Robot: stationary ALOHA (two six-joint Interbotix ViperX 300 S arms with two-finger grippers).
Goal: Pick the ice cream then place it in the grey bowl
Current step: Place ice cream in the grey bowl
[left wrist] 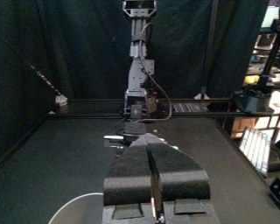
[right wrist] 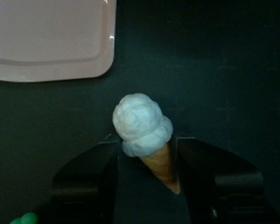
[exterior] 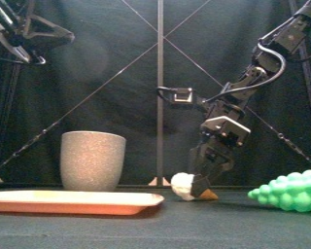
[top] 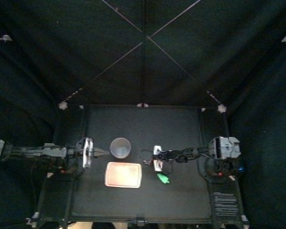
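Observation:
The ice cream (exterior: 186, 185), a white scoop on a tan cone (right wrist: 164, 168), lies on the table between the jaws of my right gripper (exterior: 201, 175). Those jaws stand open around the cone in the right wrist view, with the scoop (right wrist: 143, 127) sticking out past them. The tall grey speckled cup (exterior: 92, 160) stands upright to the left, behind the pink tray (exterior: 74, 201). From above, the right gripper (top: 160, 161) sits right of the cup (top: 121, 146). My left gripper (left wrist: 152, 171) rests shut at the table's left side (top: 71, 154).
A green bumpy toy (exterior: 291, 190) lies at the front right, close to the right gripper (top: 164, 179). The pink tray (top: 124, 175) lies flat in front of the cup; its corner (right wrist: 49, 39) shows beyond the ice cream.

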